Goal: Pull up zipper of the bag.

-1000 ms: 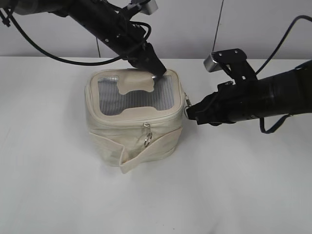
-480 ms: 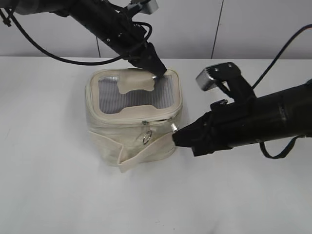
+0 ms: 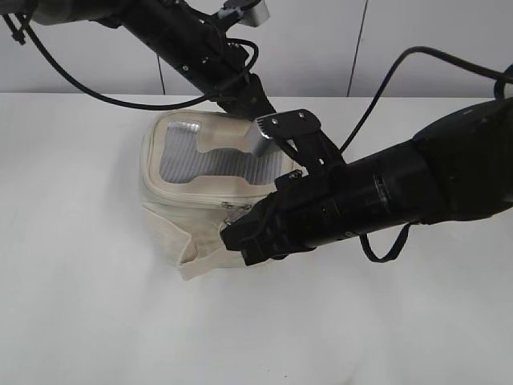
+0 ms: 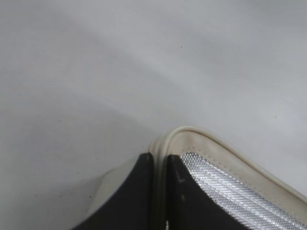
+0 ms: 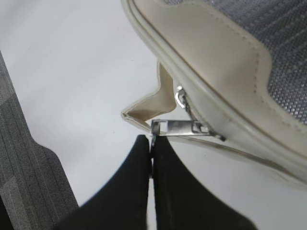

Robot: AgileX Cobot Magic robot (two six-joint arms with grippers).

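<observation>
A cream fabric bag with a silvery mesh top panel stands on the white table. My left gripper is shut on the bag's far right top rim, which sits pinched between its black fingers. My right gripper lies across the bag's front and is shut on the metal zipper pull, by a second zipper slider with a ring. The zipper line runs under the top rim. A loose cream flap hangs at the bag's front.
The white table lies around the bag, with a grey wall behind it. Black cables hang over the table from both arms. A dark ribbed surface shows at the left of the right wrist view.
My right gripper has swept left from the bag's right side along its front with the zipper pull. The bag's top has tilted and its front corner has squashed. The left gripper stays on the rim.
</observation>
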